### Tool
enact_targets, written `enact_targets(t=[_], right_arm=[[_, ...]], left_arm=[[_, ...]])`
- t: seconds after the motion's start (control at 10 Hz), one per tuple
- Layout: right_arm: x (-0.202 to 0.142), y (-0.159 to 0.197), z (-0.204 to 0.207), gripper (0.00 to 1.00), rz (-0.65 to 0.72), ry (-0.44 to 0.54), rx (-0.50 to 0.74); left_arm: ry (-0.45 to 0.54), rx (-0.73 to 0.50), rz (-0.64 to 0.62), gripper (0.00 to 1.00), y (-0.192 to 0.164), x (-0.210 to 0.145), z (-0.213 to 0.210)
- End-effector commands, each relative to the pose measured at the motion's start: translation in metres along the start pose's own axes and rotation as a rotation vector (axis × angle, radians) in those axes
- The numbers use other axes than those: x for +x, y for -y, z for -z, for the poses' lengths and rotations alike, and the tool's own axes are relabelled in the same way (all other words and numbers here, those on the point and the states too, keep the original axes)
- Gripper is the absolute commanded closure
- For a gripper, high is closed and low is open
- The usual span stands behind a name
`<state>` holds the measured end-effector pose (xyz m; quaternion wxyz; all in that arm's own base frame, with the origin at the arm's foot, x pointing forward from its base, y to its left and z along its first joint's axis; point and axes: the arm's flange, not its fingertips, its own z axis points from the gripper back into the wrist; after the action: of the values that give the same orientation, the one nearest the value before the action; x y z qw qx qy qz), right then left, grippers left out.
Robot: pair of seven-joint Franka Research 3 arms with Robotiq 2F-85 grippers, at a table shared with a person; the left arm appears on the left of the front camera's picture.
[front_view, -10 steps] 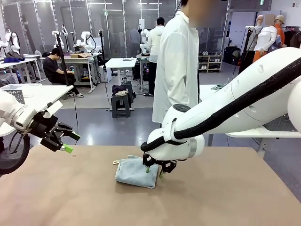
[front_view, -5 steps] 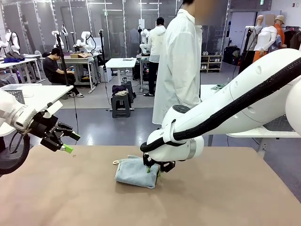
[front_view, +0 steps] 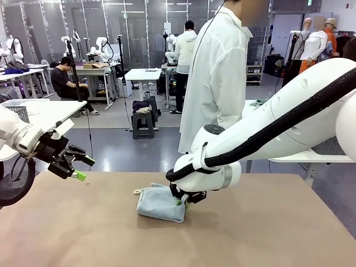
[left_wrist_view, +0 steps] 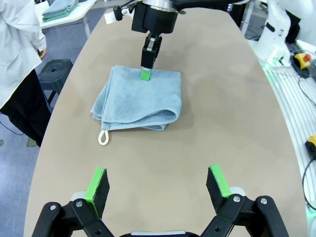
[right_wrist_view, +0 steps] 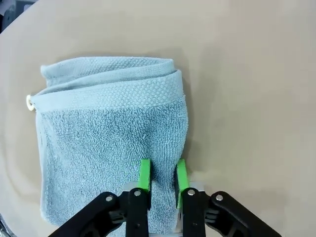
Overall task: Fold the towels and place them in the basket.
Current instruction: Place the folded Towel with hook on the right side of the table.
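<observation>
My right pincer (front_view: pixel 182 201), low in the middle of the frame, now has its green pads (right_wrist_view: pixel 144 174) pinched together on the right-hand edge of the folded pale blue-grey terry towel (front_view: pixel 157 203). A second ago they stood apart over it. Behind it, the person in the white coat (front_view: pixel 218 83) has shifted toward the right.

Tabletop (front_view: pixel 278 233) bare around towel (front_view: pixel 157 203); right arm (front_view: pixel 267 133) low over its right edge blocks that side.

Blue-grey towel (front_view: pixel 158 203) folded, lying flat on table (front_view: pixel 267 233) centre.
</observation>
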<state>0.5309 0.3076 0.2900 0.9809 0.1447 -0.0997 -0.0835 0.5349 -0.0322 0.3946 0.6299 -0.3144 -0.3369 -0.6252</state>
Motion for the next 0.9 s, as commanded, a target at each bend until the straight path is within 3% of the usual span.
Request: enact_targets(t=[0.0, 0.1, 0.3, 0.4, 0.8], right_arm=[[-0.0007, -0.0059, -0.0009, 0.94, -0.014, 0.014, -0.034], [-0.0006, -0.0058, -0.001, 1.0, -0.026, 0.007, -0.035], [0.0005, -0.0045, -0.0006, 1.0, -0.043, -0.002, -0.025], [0.001, -0.0039, -0.0014, 1.0, -0.042, 0.039, -0.027], [-0.0008, -0.0016, -0.0005, 1.0, -0.027, 0.005, -0.01]], left_arm=[[-0.007, 0.005, -0.005, 0.0, 0.0017, 0.0021, -0.001], [-0.007, 0.005, -0.005, 0.0, 0.0017, 0.0021, -0.001], [-0.007, 0.005, -0.005, 0.0, 0.0017, 0.0021, -0.001], [-0.007, 0.005, -0.005, 0.0, 0.0017, 0.0021, -0.001], [-0.007, 0.005, -0.005, 0.0, 0.0017, 0.0021, -0.001]])
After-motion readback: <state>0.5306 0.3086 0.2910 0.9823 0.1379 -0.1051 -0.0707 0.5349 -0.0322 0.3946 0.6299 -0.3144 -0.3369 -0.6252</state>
